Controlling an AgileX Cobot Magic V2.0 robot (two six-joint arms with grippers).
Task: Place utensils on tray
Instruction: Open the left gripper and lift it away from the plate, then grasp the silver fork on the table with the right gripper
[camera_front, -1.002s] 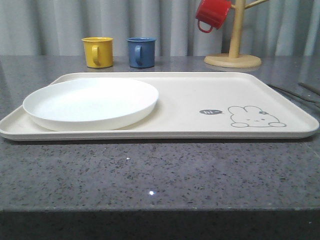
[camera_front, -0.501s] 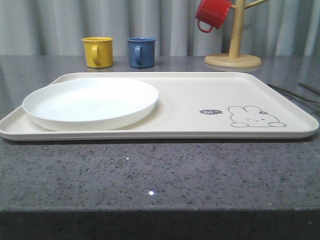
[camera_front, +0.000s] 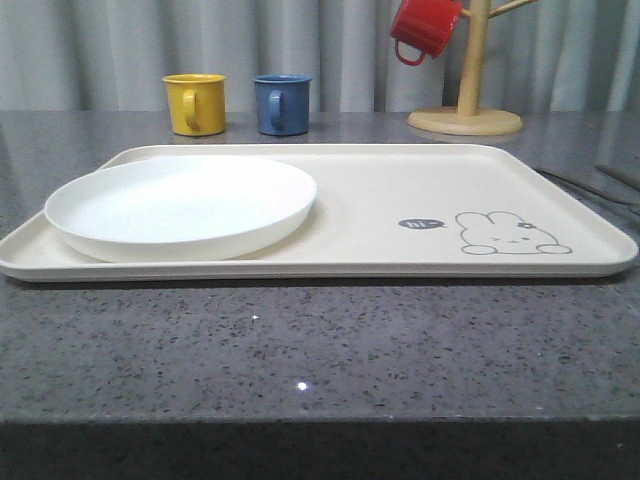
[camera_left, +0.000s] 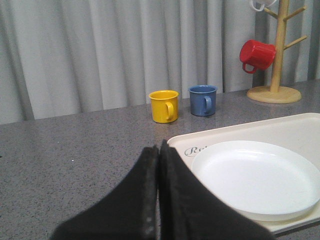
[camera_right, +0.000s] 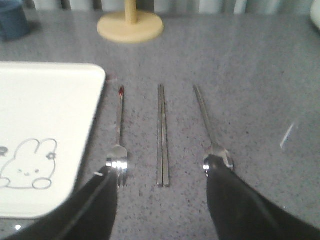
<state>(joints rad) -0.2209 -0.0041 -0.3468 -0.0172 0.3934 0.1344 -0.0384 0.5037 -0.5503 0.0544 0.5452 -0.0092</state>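
Desk: grey speckled stone desk (camera_front: 320, 350); we see it carrying everything here, with curtains behind its far edge.
Tray: the cream tray (camera_front: 380, 215) lies across the middle of the desk, rabbit drawing towards its right front corner. That right half is bare, which we judge is the room left for the cutlery.
Plate: a round white plate (camera_front: 180, 205) sits on the tray's left half, overhanging its left rim slightly.
Utensils: the fork (camera_right: 119, 137), the chopsticks (camera_right: 162, 135) and the spoon (camera_right: 207, 122) lie on the desk just beside the tray's right rim, none yet on it. We see them laid parallel and apart from one another, fork nearest the tray, chopsticks between, spoon farthest; such spacing should let each be picked up singly.
Right tool: the right tool (camera_right: 162, 200) hangs over the near ends of the utensils, fingers part open and holding nothing. The chopsticks run up the gap between them, so we judge they are the likely first pick.
Left tool: the left tool (camera_left: 159, 200) is over the desk near the tray's left front corner, fingers pressed together with nothing between them; we take it to be parked clear of the work.
Mugs: the yellow mug (camera_front: 195, 103) and blue mug (camera_front: 281, 103) stand beyond the tray; a red mug (camera_front: 424, 27) hangs on the wooden mug tree (camera_front: 468, 85) towards the far right.
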